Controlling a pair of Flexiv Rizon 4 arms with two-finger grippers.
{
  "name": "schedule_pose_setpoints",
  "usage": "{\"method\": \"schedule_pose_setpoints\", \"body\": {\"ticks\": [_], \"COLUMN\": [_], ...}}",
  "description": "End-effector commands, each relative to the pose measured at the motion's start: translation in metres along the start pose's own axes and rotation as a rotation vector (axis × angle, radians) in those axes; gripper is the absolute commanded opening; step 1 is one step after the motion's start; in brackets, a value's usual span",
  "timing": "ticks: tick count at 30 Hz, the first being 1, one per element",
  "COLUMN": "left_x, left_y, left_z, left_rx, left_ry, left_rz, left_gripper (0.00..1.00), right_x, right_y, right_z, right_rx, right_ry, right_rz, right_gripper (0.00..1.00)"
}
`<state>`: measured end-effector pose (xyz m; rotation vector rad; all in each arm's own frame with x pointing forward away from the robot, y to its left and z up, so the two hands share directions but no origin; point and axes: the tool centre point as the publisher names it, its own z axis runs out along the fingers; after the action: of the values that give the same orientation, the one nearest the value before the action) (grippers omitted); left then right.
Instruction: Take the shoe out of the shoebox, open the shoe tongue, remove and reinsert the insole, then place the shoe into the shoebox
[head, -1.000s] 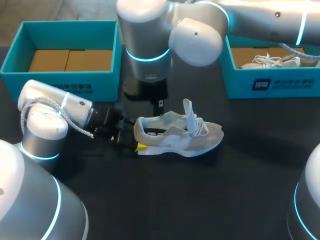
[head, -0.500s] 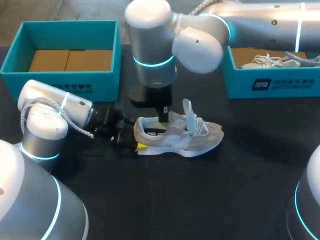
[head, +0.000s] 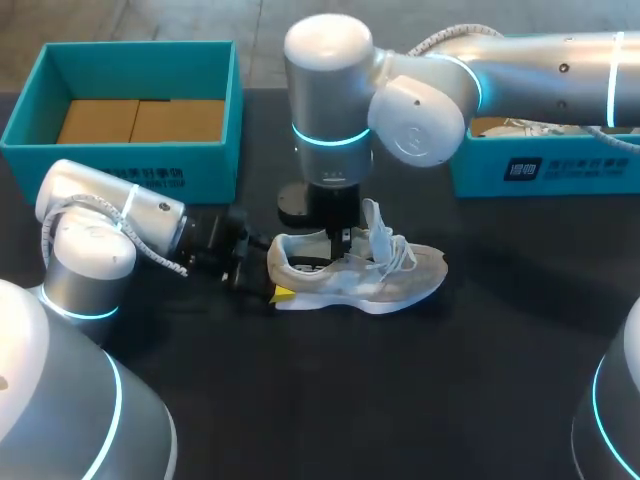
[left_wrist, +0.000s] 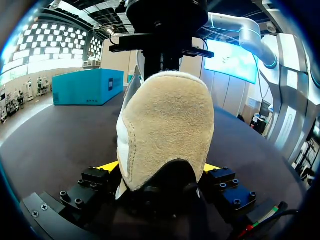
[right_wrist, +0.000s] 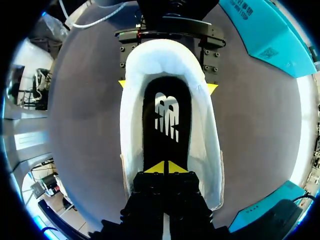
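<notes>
My left arm (head: 110, 215) and right arm (head: 420, 95) were smooth silver-white cylinders with glowing cyan joint rings. A white cable (head: 48, 228) looped at nine o'clock. My left gripper (left_wrist: 160, 169) was black, screw-studded, yellow-tipped.

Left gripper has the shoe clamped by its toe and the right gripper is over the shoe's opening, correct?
Not by the toe. The left gripper has the shoe clamped by its heel, as the left wrist view shows; the right gripper is over the shoe's opening.
</notes>
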<state>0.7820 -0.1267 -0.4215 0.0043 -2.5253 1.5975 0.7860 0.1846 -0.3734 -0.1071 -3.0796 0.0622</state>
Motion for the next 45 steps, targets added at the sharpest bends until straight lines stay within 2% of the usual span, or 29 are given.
{"method": "schedule_pose_setpoints", "body": {"ticks": [1,8,10,13,16,23,31,39,42,44,45], "left_x": [0.000,0.000,0.000,0.000,0.000,0.000,0.000,0.000,0.000,0.000,0.000], "left_y": [0.002,0.002,0.002,0.002,0.002,0.002,0.002,0.002,0.002,0.002,0.002], "left_z": [-0.001,-0.001,-0.001,-0.001,-0.001,-0.001,-0.001,-0.001,-0.001,-0.001,-0.001], "left_rx": [0.000,0.000,0.000,0.000,0.000,0.000,0.000,0.000,0.000,0.000,0.000], "left_ry": [-0.001,-0.001,-0.001,-0.001,-0.001,-0.001,-0.001,-0.001,-0.001,-0.001,-0.001], "left_rz": [0.000,0.000,0.000,0.000,0.000,0.000,0.000,0.000,0.000,0.000,0.000], "left_gripper": [0.00,0.00,0.00,0.00,0.00,0.00,0.00,0.00,0.00,0.00,0.00], "right_x": [-0.003,-0.013,-0.014,-0.014,-0.015,-0.019,-0.020,-0.018,-0.016,-0.013,-0.012], "right_y": [-0.001,0.003,0.005,0.006,0.008,0.010,0.014,0.019,0.020,0.021,0.021], "right_z": [0.004,0.009,0.008,0.007,0.007,0.011,0.029,0.046,0.048,0.048,0.049], "right_rx": [-0.012,-0.019,-0.015,-0.011,-0.010,-0.013,-0.030,-0.034,-0.031,-0.025,-0.024], "right_ry": [-0.009,-0.039,-0.044,-0.043,-0.043,-0.043,-0.013,0.043,0.067,0.080,0.085], "right_rz": [0.005,-0.002,-0.009,-0.015,-0.021,-0.026,-0.031,-0.042,-0.050,-0.053,-0.053], "right_gripper": [0.00,0.00,0.11,0.18,0.31,0.36,0.38,0.36,0.23,0.00,0.00]}}
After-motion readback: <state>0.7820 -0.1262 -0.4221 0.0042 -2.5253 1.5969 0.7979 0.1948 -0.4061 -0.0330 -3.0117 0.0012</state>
